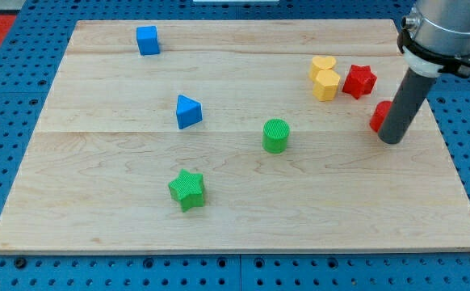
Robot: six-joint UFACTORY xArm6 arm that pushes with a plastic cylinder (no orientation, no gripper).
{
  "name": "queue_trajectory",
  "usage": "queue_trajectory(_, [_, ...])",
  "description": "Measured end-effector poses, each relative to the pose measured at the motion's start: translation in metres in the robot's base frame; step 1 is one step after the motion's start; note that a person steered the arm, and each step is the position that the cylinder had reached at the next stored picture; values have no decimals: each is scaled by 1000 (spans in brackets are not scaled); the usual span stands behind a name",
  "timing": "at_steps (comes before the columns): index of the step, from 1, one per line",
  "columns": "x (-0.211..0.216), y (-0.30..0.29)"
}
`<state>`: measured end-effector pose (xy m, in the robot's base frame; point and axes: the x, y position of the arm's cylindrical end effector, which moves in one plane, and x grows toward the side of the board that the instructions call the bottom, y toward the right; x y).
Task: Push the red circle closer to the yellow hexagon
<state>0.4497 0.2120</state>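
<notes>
Tip (392, 139) touching red circle (379, 115) on board (243, 210).

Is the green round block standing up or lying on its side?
Standing up. The green cylinder shows its flat round top facing upward, with ridged sides running down to the board.

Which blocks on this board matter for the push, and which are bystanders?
Job:
red circle, partly hidden behind my tip
yellow hexagon

Lying about:
yellow heart
red star
green cylinder
green star
blue triangle
blue cube
</notes>
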Motion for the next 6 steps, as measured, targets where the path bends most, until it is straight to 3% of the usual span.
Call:
queue_trajectory(4, [-25, 44])
queue_trajectory(6, [-46, -7])
